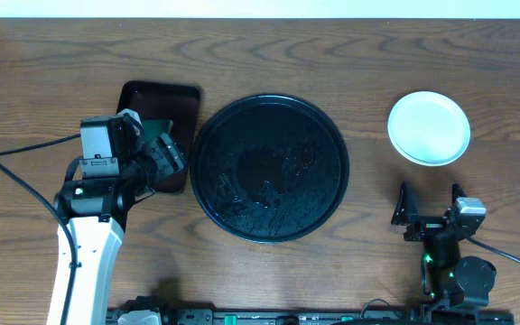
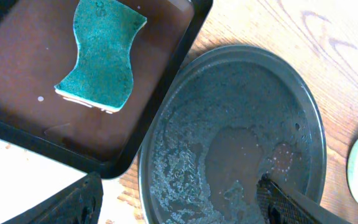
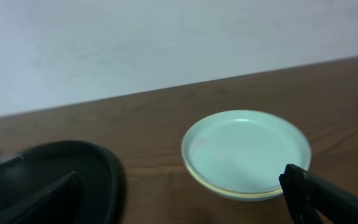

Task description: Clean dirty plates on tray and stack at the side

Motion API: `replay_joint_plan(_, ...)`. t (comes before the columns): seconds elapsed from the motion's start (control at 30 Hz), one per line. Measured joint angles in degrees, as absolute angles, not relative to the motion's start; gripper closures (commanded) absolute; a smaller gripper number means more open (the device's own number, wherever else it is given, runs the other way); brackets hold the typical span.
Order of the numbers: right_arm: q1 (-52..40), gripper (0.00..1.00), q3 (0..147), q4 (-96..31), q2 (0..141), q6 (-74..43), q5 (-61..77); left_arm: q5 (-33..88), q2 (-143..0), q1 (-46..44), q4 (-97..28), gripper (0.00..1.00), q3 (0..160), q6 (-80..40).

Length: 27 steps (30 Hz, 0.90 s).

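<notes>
- The plates [image 1: 429, 127] sat in one stack on the bare table [image 1: 43, 81], toward its far right corner and well apart from the black tray [image 1: 208, 171].
- Top plate was pale mint-white and looked clean. A pale yellow rim showed under it in the right wrist view; the count of plates in the stack could not be told.
- The right gripper [image 1: 430, 200] was spread wide with nothing between its fingers, near the right end of the table's near edge.
- The stack lay just beyond that gripper, toward the far edge and not touching it; in the wrist view it sat ahead, a bit toward the right finger.
- The left gripper [image 1: 171, 155] was also spread apart and empty, hanging over the near right corner of the brown tray [image 2: 17, 93], next to the black tray's left rim.
- The plates were across the table from this gripper, with the black tray in between.
- A green sponge [image 2: 101, 56] lay flat and loose in the brown tray, beyond the left fingers, not gripped.
- The black tray was in the middle of the table, just beside the brown one, wet with droplets and a shallow puddle in its centre.
</notes>
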<state>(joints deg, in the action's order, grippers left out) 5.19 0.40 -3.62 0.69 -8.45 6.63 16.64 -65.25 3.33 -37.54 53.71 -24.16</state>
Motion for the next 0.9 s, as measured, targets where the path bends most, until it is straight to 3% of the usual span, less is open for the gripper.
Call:
replay_joint_plan(0.2, 5.2, 0.01, 0.4, -3.7, 0.7, 1.0, 5.7, 16.6, -65.3, 3.3, -37.5, 0.20, 53.7, -24.2)
replay_joint_plan(0.9, 5.2, 0.01, 0.4, -3.7, 0.7, 0.4, 5.5, 16.6, -65.3, 3.3, -37.5, 0.20, 53.7, -24.2)
